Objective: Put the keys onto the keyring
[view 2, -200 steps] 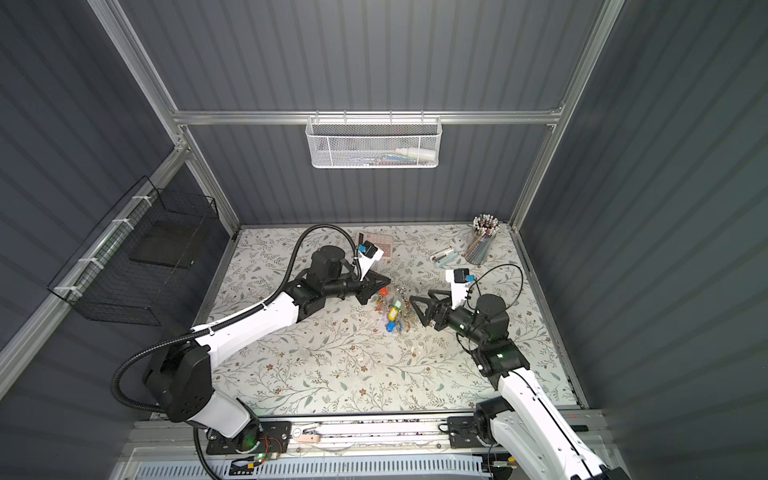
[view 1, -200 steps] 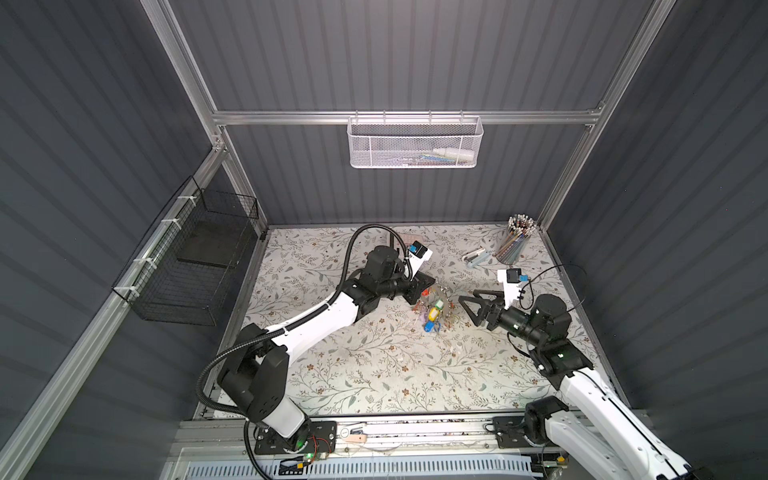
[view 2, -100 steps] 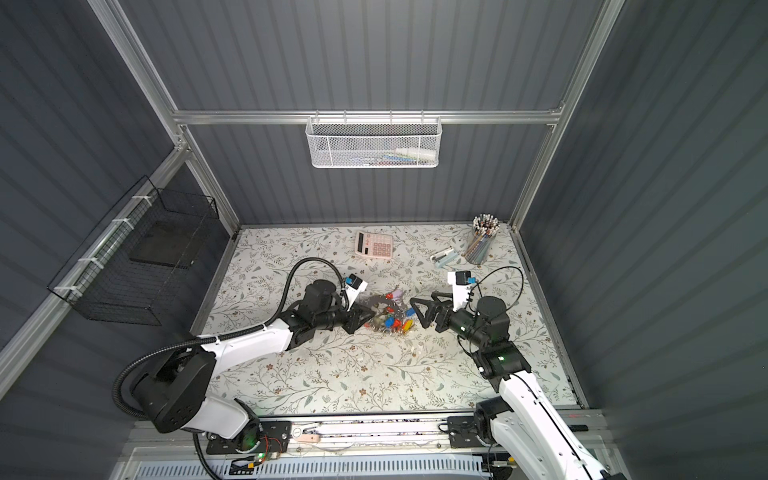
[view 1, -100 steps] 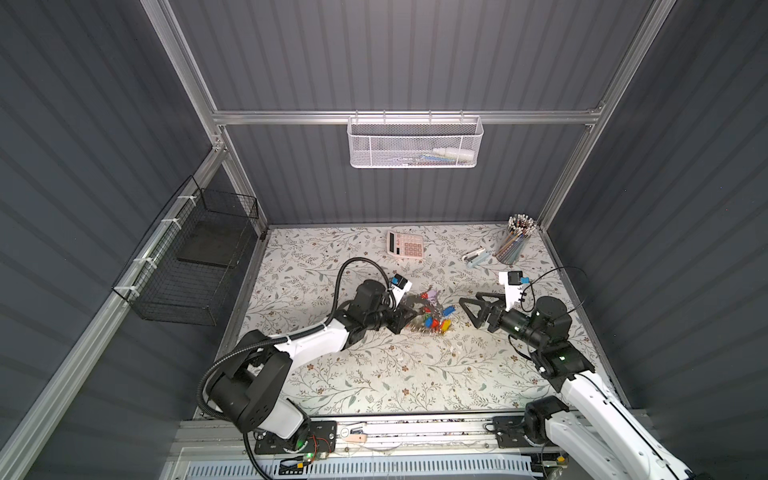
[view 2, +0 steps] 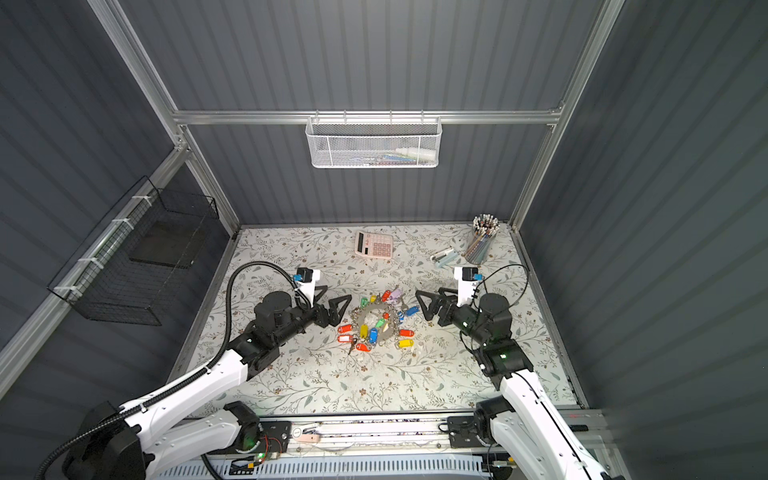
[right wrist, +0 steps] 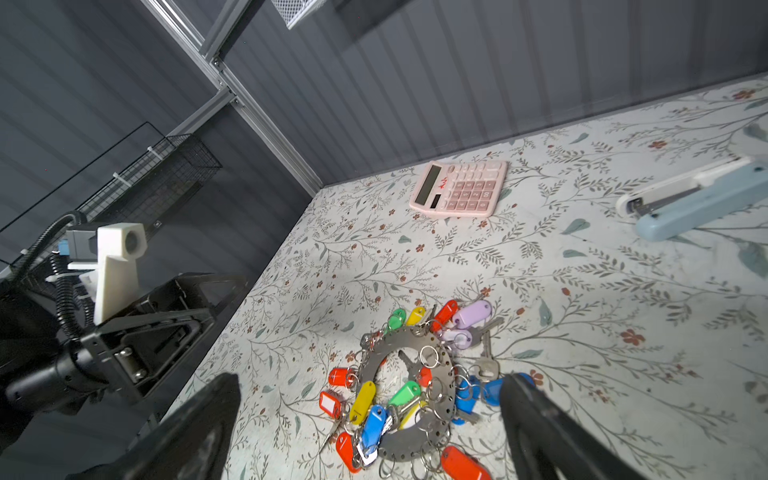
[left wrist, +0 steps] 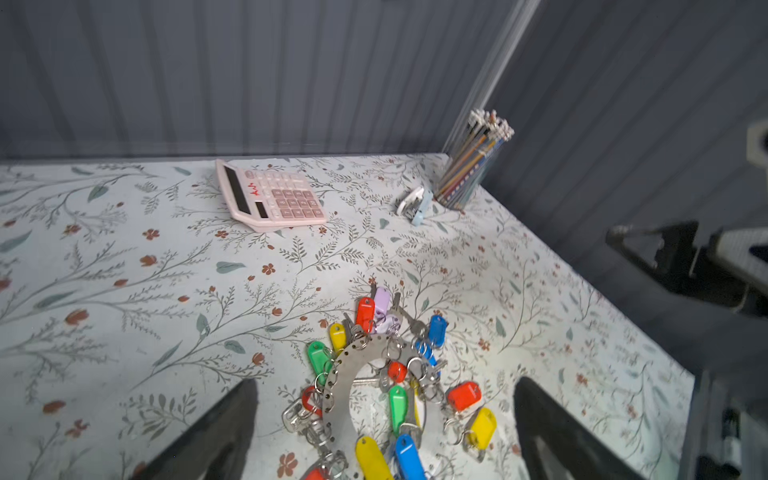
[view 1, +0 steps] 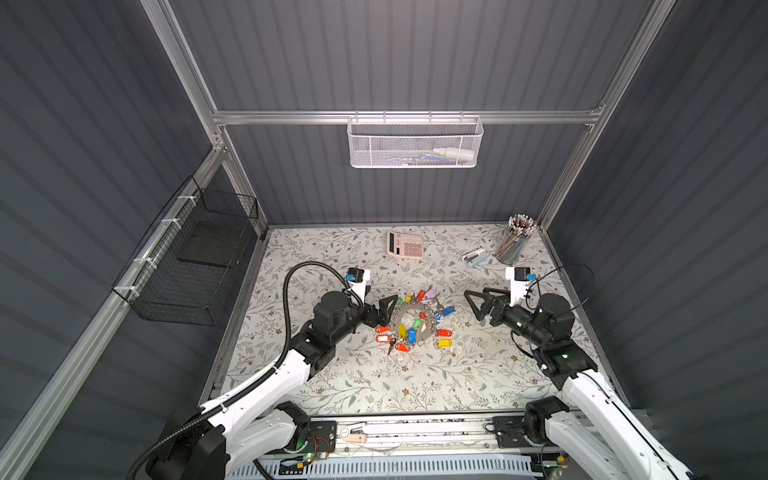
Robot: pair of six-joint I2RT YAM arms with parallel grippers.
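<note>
Looking down into a booth walled in dark grey ribbed panels point(view 1: 395, 62) and framed with bright aluminium rails point(view 1: 407, 117). Seeing a white mesh basket point(view 1: 415, 143) hanging on the back rail and a black wire basket point(view 1: 195, 266) tied to the left-hand one. Finding the bench point(view 1: 332, 374) covered in a pale matt sheet printed with leafy sprigs and small rust flowers. Noting along its far edge a pink slab calculator point(view 1: 405, 245), a pale blue stapler point(view 1: 476, 256) and a cup of coloured pencils point(view 1: 513, 241). Finding the keyring point(left wrist: 340, 380), a flat perforated steel hoop, lying mid-bench, fringed with split rings point(right wrist: 428, 355), silver keys point(right wrist: 487, 368) and glossy oblong tags point(left wrist: 365, 311). Spotting one yellow-tagged key point(view 1: 444, 343) lying at the hoop's near right edge; being unable to tell whether hooked on. Seeing the left gripper point(left wrist: 386, 384) with black triangular fingers point(left wrist: 224, 428) spread wide, clamping nothing, flanking the hoop's end in the left wrist view. Seeing the right gripper point(right wrist: 372, 379) with fingers point(right wrist: 540, 424) likewise wide apart, holding nothing, hovering near the hoop's right side.
</note>
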